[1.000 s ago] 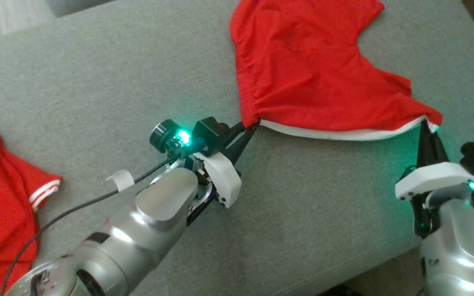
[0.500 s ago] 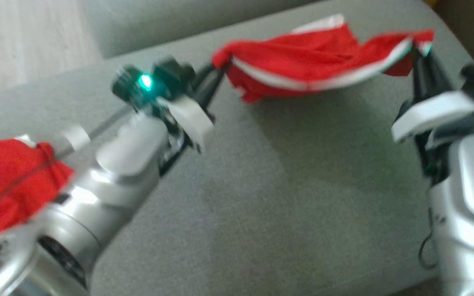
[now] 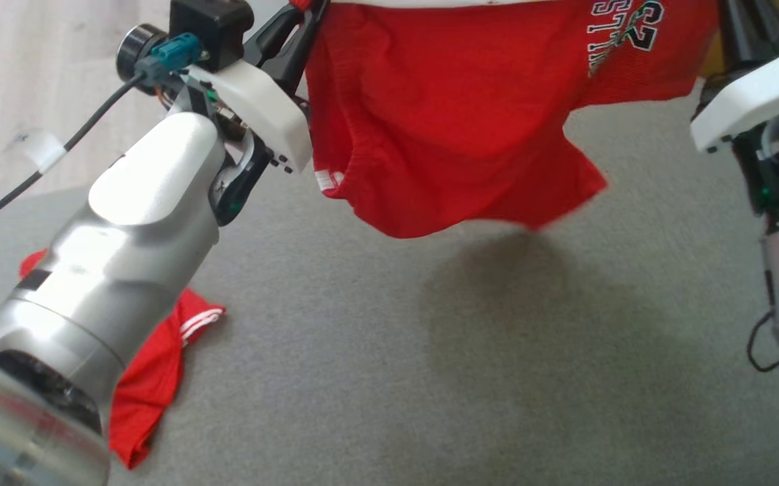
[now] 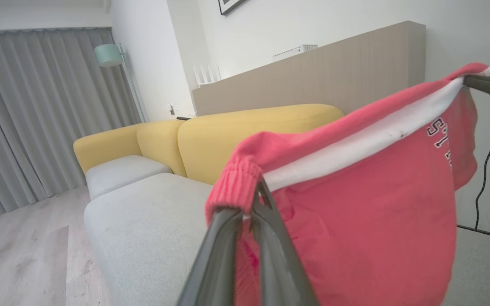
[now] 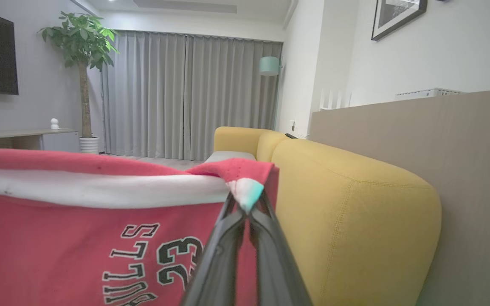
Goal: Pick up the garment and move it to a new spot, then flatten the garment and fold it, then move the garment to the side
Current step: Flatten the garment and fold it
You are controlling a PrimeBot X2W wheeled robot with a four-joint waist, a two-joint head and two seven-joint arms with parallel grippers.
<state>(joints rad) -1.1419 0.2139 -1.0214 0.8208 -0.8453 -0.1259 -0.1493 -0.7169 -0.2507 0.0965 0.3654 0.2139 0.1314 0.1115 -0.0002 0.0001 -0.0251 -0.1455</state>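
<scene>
Red garment (image 3: 443, 121) now lifted off the cushion (image 3: 389, 378).
Light and floppy, it sags between left pincer (image 4: 257, 189) and right pincer (image 5: 247, 199), both clamped on its white-trimmed edge.

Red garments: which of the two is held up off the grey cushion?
The printed garment, hanging stretched between left gripper and right gripper; the striped garment lies crumpled on the cushion.

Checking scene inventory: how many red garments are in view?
2. Red shorts hang between the left gripper and right gripper; a second red garment lies on the grey cushion at lower left, partly hidden by the left arm.
</scene>
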